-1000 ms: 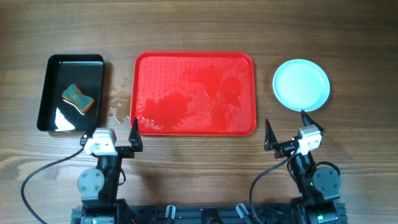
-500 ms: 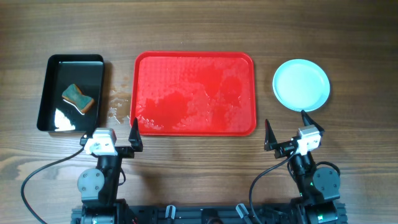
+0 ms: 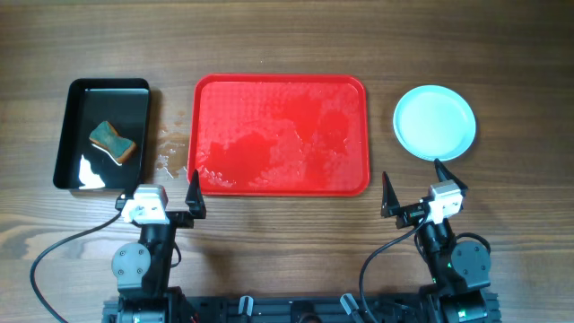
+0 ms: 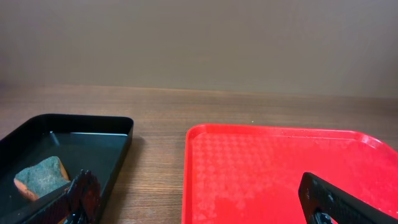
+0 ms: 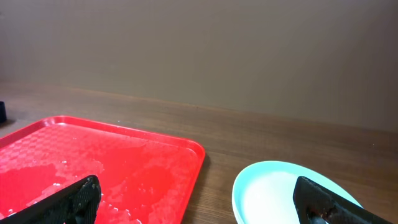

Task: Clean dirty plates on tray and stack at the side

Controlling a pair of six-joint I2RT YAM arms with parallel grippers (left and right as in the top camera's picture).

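Note:
The red tray (image 3: 282, 135) lies in the middle of the table, wet and with no plate on it; it also shows in the left wrist view (image 4: 280, 174) and the right wrist view (image 5: 112, 162). Pale light-blue plates (image 3: 434, 122) sit as one stack on the table to the tray's right, also in the right wrist view (image 5: 280, 193); the top plate looks clean and I cannot tell how many lie under it. My left gripper (image 3: 170, 199) (image 4: 199, 202) is open and empty near the tray's front left corner. My right gripper (image 3: 414, 188) (image 5: 199, 199) is open and empty in front of the stack.
A black tray (image 3: 103, 135) stands at the left, holding water and a green-and-brown sponge (image 3: 112, 143); both also show in the left wrist view, the tray (image 4: 93, 134) and the sponge (image 4: 40, 176). Water drops (image 3: 169, 151) lie on the wood between the two trays.

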